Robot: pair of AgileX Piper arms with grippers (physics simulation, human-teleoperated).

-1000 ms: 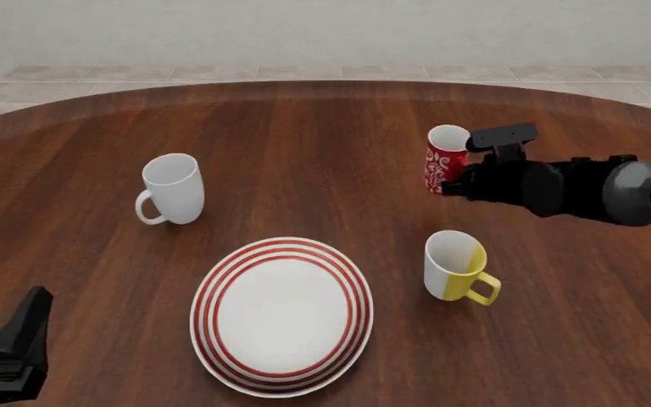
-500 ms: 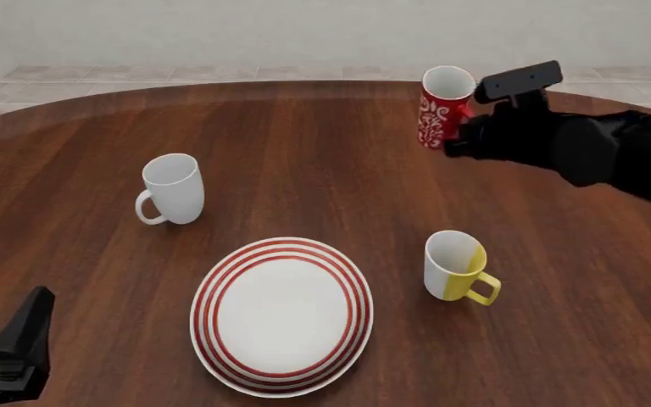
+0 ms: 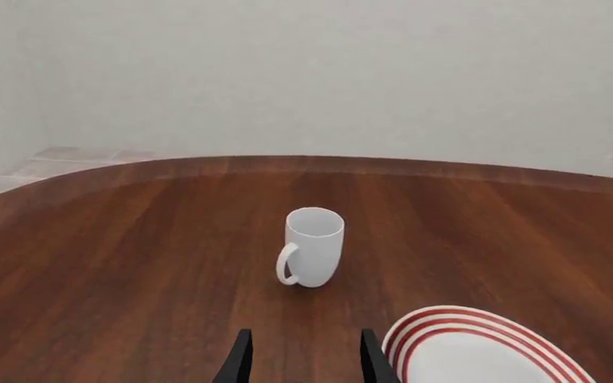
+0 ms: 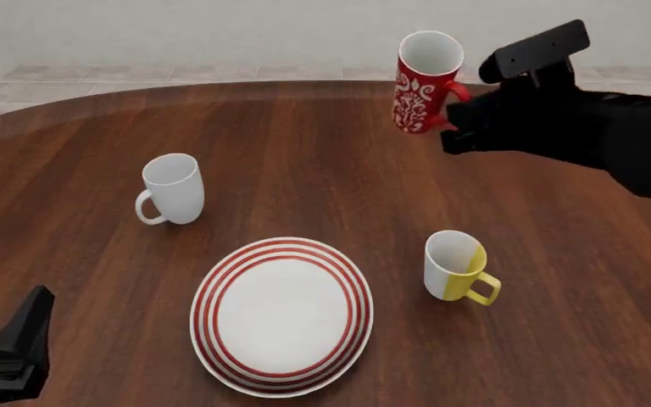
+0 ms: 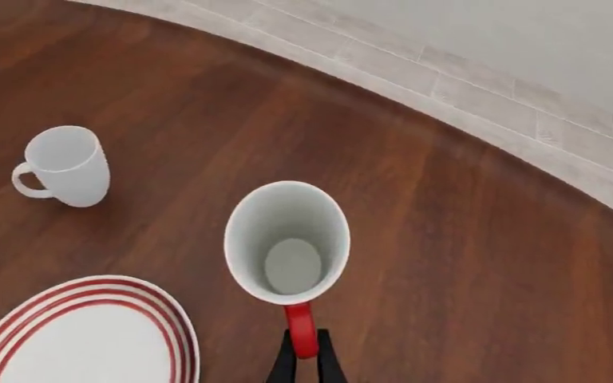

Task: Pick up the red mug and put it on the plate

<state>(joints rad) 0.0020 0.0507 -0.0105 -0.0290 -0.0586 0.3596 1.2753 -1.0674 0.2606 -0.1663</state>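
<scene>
Red mug (image 4: 425, 82) hung high over the table's far right, pinched by its handle alone in the right gripper (image 5: 304, 357) — so thin a hold could let it swing or slip on the way to the plate (image 4: 281, 316). Left gripper (image 3: 302, 361) idled, jaws spread. Yellow-and-white mug (image 4: 457, 266) stood beside the path — white mug (image 4: 173, 188) well clear.

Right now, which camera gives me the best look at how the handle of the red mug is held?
The right wrist view: the right hand pinches the red mug by its handle. The front view shows the mug lifted, grip partly hidden. The left wrist view catches only its edge.
</scene>
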